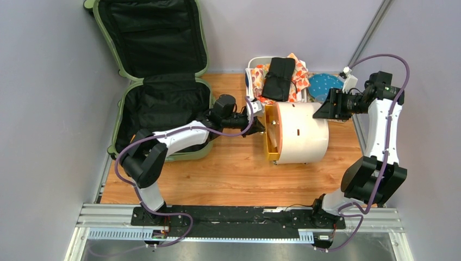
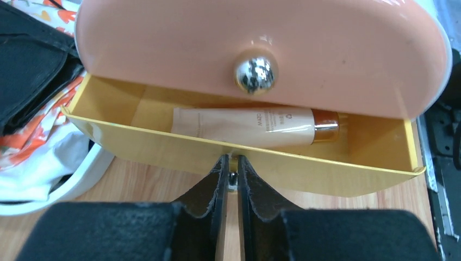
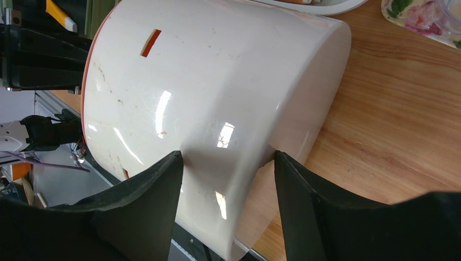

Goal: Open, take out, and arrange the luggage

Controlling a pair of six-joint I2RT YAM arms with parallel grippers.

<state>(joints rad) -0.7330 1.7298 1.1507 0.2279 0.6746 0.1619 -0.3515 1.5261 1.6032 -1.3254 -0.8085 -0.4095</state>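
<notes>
Luggage [image 1: 155,100] lies open at upper left of top view, lid propped vs. wall, black lining showing. L fingers [image 2: 215,187] nearly closed, thin gap, tips at front rim of yellow tray [image 2: 326,174], which sits at orange end of cylinder [image 1: 304,133], centre of desk [image 1: 228,174]; can't tell if they pinch it. Tube [image 2: 244,126] lies in tray under pink lid [image 2: 326,54]. R fingers [image 3: 157,190] spread wide, tips vs. cylinder's white wall, right end.
</notes>
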